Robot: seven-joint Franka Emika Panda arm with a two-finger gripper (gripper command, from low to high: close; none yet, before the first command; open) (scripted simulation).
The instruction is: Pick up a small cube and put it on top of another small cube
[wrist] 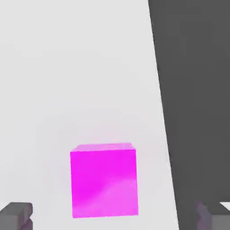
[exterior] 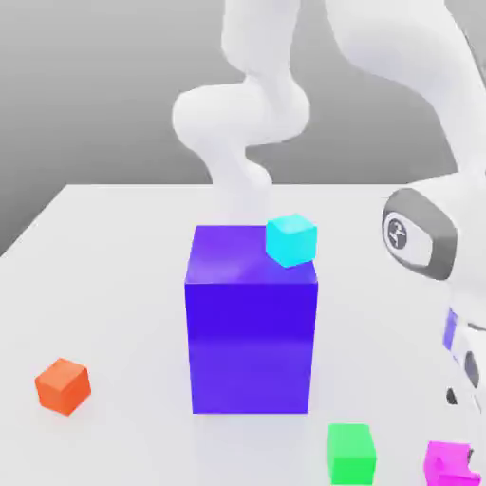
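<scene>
Four small cubes plus one big block on the white table (exterior: 114, 237). Big blue-purple block (exterior: 252, 327) sat mid-table, with the cyan cube (exterior: 290, 239) perched on its top, at the edge toward the exterior view's right. Orange cube (exterior: 63, 385) off on its own near the exterior view's left edge, well apart from everything else.

Down at the near edge: bright green cube (exterior: 351, 453) resting flat on the table, just to the exterior view's right of the big block's near face. Magenta-pink cube (exterior: 449, 465) near it, further toward the exterior view's right, also flat on the table, not touching the green one.

White arm (exterior: 432, 233) came down on the exterior view's right side, right above the magenta cube. Seen from the hand view, gripper (wrist: 114, 215) spread wide, fingers (wrist: 17, 214) standing off on either side of the magenta-pink cube (wrist: 104, 180), clear gaps on both sides, so nothing grasped and no contact visible. Magenta cube squarely between the two fingertips, sitting close to the table's edge, dark ground beyond it.
</scene>
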